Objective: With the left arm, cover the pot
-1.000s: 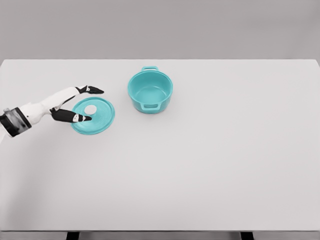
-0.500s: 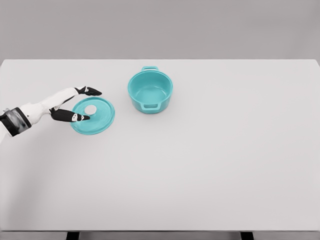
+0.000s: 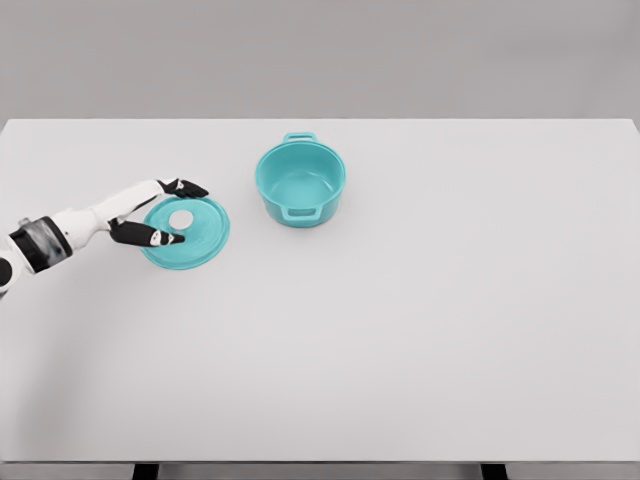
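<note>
since the earlier frames the left hand (image 3: 150, 213) has crept a little nearer the knob, its upper and lower fingers closing in slightly. its dark fingertips (image 3: 190, 188) are spread either side of the white knob (image 3: 181, 218), over the teal lid (image 3: 185, 231), pinching nothing yet. the lid lies flat on the white worktop (image 3: 420, 320) under the hand. beyond the fingertips, further along the reach, the open teal pot (image 3: 300, 182) stands upright, apart from the lid.

Slim white left arm (image 3: 85, 222) with glossy shell, dark grey banded cuff near the forearm, white two-finger left hand (image 3: 150, 213), black fingertips (image 3: 190, 188) with small white marks
</note>
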{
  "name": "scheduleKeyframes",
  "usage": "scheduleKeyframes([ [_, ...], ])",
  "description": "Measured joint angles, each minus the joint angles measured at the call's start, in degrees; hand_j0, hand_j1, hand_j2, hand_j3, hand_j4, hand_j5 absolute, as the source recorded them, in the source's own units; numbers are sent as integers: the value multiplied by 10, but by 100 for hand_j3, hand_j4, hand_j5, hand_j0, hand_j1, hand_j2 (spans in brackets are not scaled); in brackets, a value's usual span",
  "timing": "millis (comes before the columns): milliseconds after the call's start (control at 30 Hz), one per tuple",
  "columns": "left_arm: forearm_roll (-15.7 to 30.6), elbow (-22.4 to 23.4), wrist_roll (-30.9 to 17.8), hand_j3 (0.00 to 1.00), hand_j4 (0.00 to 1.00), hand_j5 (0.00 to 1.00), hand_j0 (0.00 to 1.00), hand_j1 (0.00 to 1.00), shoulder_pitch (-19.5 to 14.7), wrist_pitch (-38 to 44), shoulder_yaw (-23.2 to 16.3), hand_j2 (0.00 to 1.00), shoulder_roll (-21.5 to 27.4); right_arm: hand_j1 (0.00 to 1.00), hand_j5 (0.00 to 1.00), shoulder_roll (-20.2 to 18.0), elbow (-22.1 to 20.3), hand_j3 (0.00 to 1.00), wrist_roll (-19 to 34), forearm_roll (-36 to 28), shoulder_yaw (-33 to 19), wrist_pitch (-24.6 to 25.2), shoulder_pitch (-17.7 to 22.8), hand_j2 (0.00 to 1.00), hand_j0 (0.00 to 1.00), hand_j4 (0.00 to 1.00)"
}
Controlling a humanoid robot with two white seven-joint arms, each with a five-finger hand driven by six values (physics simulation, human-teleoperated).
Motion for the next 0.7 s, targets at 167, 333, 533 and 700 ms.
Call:
scheduleKeyframes([
  [167,0,11,0,78,78,78,78,78,-1,0,-2,78,-3,100,100,0,0,100,0,0,0,0,0,100,100,100],
  [333,0,13,0,78,78,78,78,78,-1,0,-2,78,-3,100,100,0,0,100,0,0,0,0,1,100,100,100],
  [533,0,15,1,70,70,70,70,70,0,11,-3,70,-3,100,100,0,0,100,0,0,0,0,0,100,100,100],
  [700,0,15,1,66,66,66,66,66,0,15,-4,66,-2,100,100,0,0,100,0,0,0,0,0,100,100,100],
])
